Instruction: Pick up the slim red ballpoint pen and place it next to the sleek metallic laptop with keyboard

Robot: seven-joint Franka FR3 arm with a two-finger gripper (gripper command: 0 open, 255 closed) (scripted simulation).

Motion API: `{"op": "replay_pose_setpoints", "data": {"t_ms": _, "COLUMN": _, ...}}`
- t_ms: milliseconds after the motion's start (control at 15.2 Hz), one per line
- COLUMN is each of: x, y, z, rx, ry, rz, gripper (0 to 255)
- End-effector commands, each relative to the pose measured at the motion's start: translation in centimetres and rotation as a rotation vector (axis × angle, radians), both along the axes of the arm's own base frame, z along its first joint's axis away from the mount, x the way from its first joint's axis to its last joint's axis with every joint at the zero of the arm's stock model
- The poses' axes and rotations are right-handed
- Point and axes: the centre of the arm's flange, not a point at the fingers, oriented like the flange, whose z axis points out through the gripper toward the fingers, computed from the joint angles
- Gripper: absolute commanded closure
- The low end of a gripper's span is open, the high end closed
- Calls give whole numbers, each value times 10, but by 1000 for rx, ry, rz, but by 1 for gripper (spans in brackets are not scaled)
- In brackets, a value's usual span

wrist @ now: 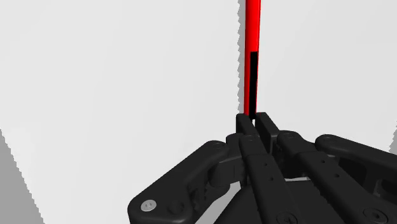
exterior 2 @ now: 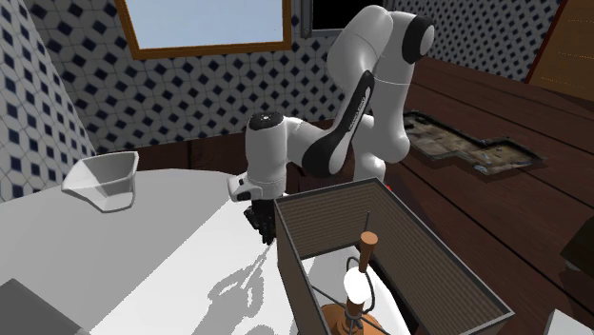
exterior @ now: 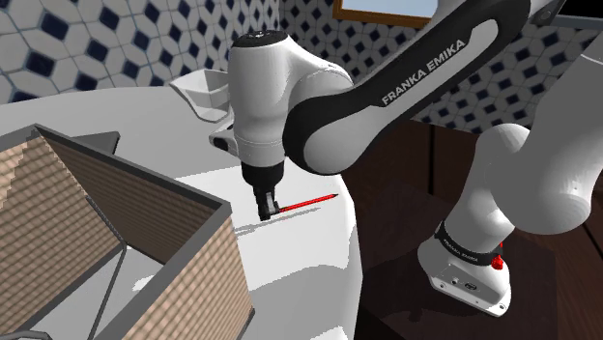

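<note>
Tool [exterior: 266, 208]: pinching one end of the red pen [exterior: 309, 203].
Pen: points away from the brown box [exterior: 208, 280].
Surface [exterior: 309, 261]: white; the tool stands near the box.

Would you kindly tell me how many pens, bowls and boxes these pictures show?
pen: 1, red, clasped by the gripper
bowl: 1, white
box: 1, brown, open-topped
Total: 3

Bright, even light — hard shadows, jagged-edged, across white table [exterior 2: 95, 252].
</note>
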Motion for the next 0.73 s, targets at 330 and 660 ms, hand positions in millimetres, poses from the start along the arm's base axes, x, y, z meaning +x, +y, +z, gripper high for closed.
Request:
{"op": "replay_pose_setpoints", "data": {"t_ms": 330, "x": -1, "y": 1, "z": 36, "rx": 0, "ry": 1, "rz": 0, "gripper": 255}}
{"op": "replay_pose_setpoints", "data": {"t_ms": 660, "x": -1, "y": 1, "z": 63, "rx": 0, "ry": 1, "rz": 0, "gripper": 255}}
